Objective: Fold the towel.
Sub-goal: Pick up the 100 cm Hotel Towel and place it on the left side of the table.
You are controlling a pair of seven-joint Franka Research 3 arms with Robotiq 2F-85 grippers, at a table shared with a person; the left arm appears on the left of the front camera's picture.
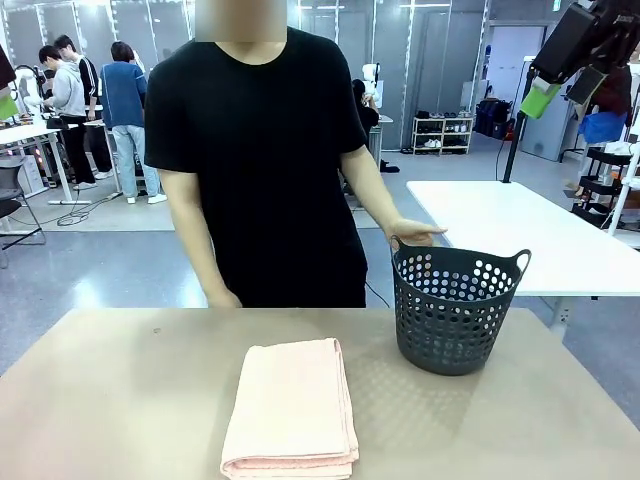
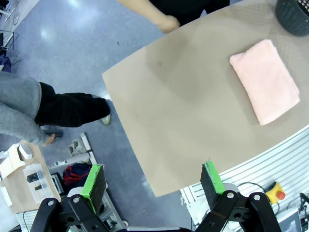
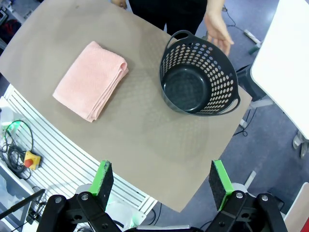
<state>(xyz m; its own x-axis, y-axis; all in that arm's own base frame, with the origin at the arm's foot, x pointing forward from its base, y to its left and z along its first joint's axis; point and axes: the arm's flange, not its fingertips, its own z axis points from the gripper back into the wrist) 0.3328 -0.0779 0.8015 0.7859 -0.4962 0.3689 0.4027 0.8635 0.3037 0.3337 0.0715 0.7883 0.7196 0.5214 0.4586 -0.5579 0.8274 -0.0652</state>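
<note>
Two grippers of mine hang high above the table (image 1: 120,400), both with jaws spread wide and nothing between the green pads. My left gripper (image 2: 153,180) looks down past the table's left end to the blue-grey floor, and my right gripper (image 3: 161,180) looks down over the near right part of the tabletop.

One pale salmon-pink towel (image 1: 293,408) lies folded into a neat rectangle on the near middle of the table, its long side running from near to far, with the stacked layers showing at the near edge. It lies flat and apart from everything else. To its right and a little farther off stands a dark perforated basket (image 1: 455,310) with two loop handles, upright and with nothing inside.

At the far side stands a person in a black T-shirt (image 1: 262,150). One of the person's hands (image 1: 418,232) hovers just over the far rim of the basket, by its handle; I cannot tell whether it touches. The other hand (image 1: 222,297) is down at the table's far edge.
</note>
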